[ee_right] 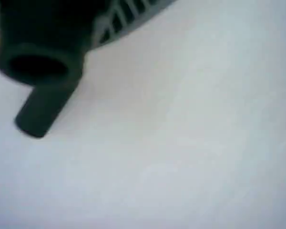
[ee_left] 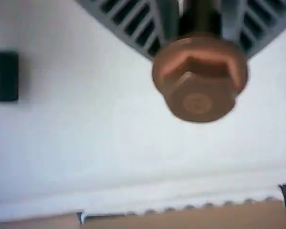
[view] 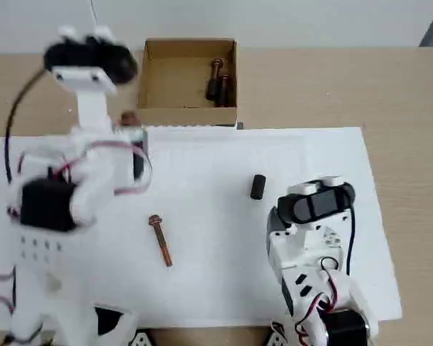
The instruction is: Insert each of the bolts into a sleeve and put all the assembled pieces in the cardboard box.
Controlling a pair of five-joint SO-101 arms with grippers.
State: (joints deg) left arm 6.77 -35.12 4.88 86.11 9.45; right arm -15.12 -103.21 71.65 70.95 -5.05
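My left gripper [view: 132, 128] hovers just in front of the cardboard box [view: 153, 79], shut on a copper bolt [view: 128, 117]. In the left wrist view the bolt's hex head [ee_left: 199, 80] sticks out between the grey ribbed fingers [ee_left: 124, 24]. Two assembled pieces [view: 218, 81] lie in the box. A loose bolt [view: 159, 240] lies on the white sheet. A black sleeve [view: 257, 186] lies farther right, [ee_left: 5, 76]. My right gripper [ee_right: 43, 43] holds another black sleeve [ee_right: 38, 64], hollow end toward the camera, low over the sheet. The lying sleeve [ee_right: 44, 113] is just beyond it.
A white sheet [view: 310, 151] covers the middle of the wooden table [view: 404, 94]. The box's front wall [ee_left: 190, 219] is close to the left gripper. The right arm's body [view: 314, 216] stands at the sheet's lower right.
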